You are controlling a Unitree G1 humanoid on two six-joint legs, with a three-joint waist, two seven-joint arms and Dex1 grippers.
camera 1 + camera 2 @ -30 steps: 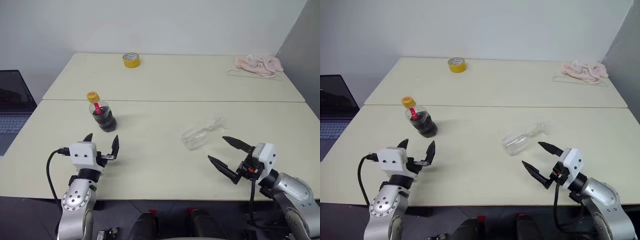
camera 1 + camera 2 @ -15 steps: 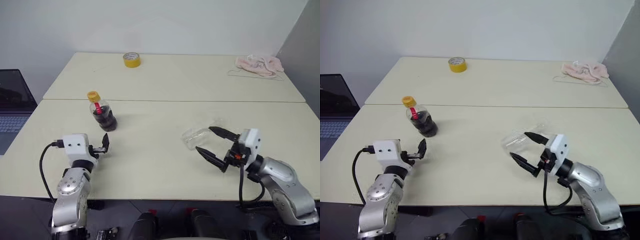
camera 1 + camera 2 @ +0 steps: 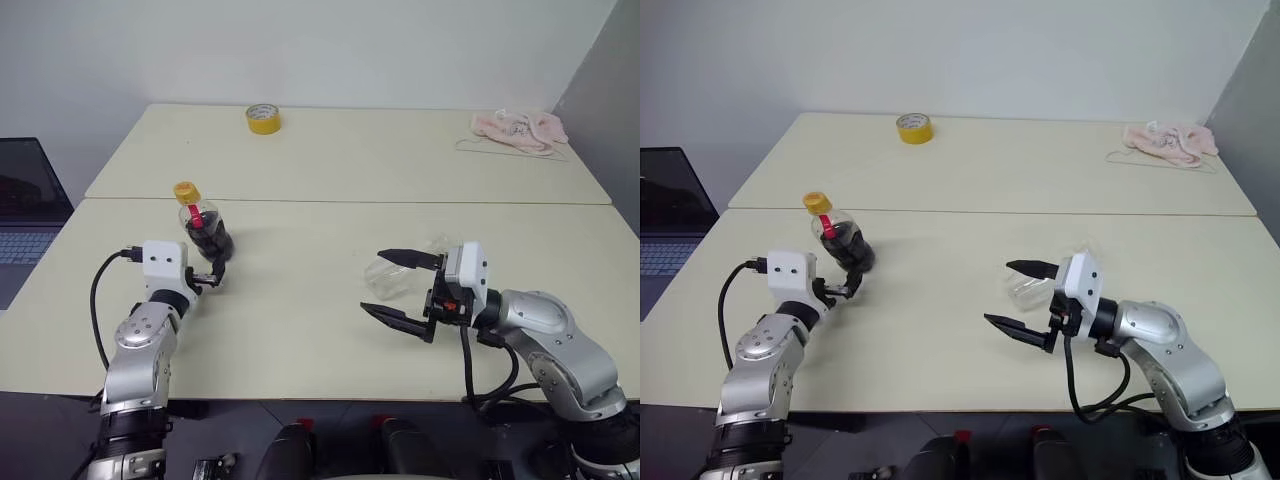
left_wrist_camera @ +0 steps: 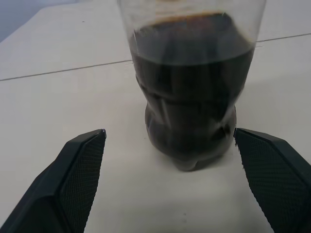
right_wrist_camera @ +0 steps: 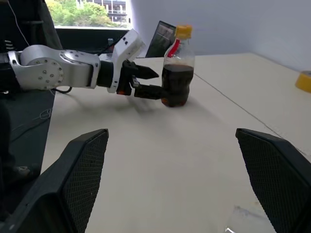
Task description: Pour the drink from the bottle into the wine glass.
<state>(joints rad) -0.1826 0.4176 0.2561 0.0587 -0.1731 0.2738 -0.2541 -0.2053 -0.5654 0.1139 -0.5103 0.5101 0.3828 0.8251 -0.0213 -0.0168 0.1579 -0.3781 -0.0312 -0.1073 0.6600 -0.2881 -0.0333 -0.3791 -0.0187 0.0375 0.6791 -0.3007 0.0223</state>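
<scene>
A: Where's the bottle (image 3: pixel 204 229)?
B: Upright on the bench (image 3: pixel 300 330), just ahead of the left pincer (image 3: pixel 213 277), fingers spread.
A: The wine glass (image 3: pixel 400 270)?
B: On its side beside the right pincer (image 3: pixel 398 287), also spread, gripping nothing.

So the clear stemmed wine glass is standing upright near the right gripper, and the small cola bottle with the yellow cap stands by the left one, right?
Not quite: the clear stemmed wine glass is lying on its side, as the left eye view shows. The small cola bottle does stand by the left gripper.
</scene>
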